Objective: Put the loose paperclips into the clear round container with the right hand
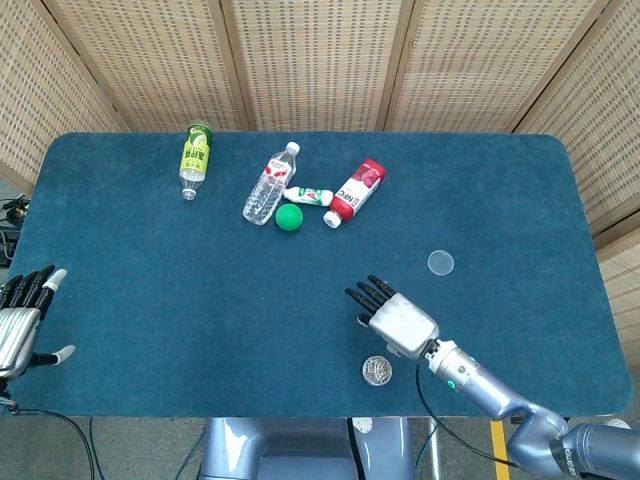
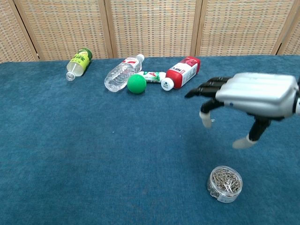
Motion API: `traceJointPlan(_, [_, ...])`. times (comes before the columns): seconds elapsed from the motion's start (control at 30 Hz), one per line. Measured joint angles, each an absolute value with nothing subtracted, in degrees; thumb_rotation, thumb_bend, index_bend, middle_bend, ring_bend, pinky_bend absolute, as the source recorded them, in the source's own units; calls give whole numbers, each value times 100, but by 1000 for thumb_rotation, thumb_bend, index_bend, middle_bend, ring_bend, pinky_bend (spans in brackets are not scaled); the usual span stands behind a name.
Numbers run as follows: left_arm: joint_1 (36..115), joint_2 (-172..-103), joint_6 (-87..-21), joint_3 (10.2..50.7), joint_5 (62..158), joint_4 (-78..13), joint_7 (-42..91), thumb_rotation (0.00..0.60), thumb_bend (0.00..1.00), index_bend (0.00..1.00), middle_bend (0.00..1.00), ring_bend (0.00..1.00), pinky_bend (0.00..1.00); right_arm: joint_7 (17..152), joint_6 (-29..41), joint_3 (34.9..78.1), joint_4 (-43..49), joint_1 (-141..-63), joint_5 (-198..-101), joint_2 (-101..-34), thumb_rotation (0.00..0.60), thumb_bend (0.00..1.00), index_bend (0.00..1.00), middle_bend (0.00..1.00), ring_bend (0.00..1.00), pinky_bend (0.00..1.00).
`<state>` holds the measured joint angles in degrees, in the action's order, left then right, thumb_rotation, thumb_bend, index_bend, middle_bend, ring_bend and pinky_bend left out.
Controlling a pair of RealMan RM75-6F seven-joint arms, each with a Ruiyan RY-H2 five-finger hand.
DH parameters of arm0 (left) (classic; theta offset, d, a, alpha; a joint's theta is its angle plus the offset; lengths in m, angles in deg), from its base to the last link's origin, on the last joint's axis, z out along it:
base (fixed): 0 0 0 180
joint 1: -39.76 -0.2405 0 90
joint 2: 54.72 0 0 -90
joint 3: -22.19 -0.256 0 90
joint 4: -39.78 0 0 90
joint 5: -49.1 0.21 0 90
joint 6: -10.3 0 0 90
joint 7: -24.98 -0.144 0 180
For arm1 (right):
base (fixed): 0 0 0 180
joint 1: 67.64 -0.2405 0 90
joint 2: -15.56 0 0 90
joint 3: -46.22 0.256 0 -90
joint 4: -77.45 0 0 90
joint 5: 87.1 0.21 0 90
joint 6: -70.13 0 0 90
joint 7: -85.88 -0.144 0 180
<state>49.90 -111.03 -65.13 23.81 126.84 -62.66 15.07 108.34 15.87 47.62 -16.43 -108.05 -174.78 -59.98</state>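
Note:
The clear round container (image 1: 377, 371) (image 2: 225, 183) stands near the table's front edge, filled with several paperclips. My right hand (image 1: 400, 318) (image 2: 253, 96) hovers palm down above the cloth, behind and above the container, fingers spread and holding nothing. A tiny glint beside a fingertip (image 2: 205, 123) in the chest view may be one loose paperclip (image 2: 212, 121); the head view hides that spot under the fingers. The container's clear lid (image 1: 441, 262) lies flat just behind the hand. My left hand (image 1: 20, 320) hovers open at the table's left edge.
At the back lie a green-labelled bottle (image 1: 196, 155), a clear water bottle (image 1: 270, 184), a green ball (image 1: 289, 217), a small tube (image 1: 309, 195) and a red-and-white bottle (image 1: 357, 190). The blue cloth (image 1: 180, 300) covers the whole table.

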Motion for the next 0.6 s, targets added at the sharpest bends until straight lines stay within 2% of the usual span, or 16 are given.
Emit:
traceJointPlan(0.2, [4990,-11107,-6513,2392,12658,-6268,1494,600,0,0,0,0,0,10425,1712,5234,-1041,-10869,-16613,-6114,600,0,355,0,0,0])
traceJointPlan(0.4, [5013,-11119,-6461,2406,12602,-6245,1481,600,0,0,0,0,0,10142,2102,5512,-244,-11043,-15936,-6574,600,14,354,0,0,0])
traceJointPlan(0.5, [5025,-11125,-6430,2412,12570,-6235,1482,600,0,0,0,0,0,10101,2277,5567,-64,-11134,-15732,-6745,600,68,381,0,0,0])
traceJointPlan(0.6, [5034,-11123,-6411,2418,12551,-6232,1488,600,0,0,0,0,0,10088,2380,5608,76,-11203,-15574,-6890,600,187,435,0,0,0])
